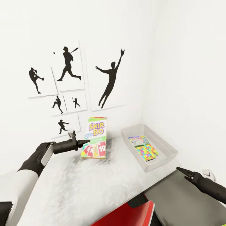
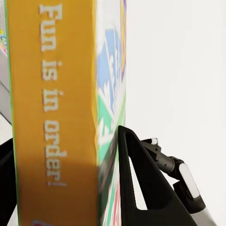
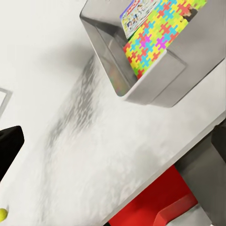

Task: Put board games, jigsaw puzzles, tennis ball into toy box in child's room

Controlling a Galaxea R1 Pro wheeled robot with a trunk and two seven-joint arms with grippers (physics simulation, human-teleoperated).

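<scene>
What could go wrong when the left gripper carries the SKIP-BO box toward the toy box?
1. The left gripper pinches the SKIP-BO box only at one edge and it still stands upright on the table, so it might swing or slip out.
2. The toy box already holds a jigsaw puzzle and a game box; the SKIP-BO box may land tilted on them.
</scene>
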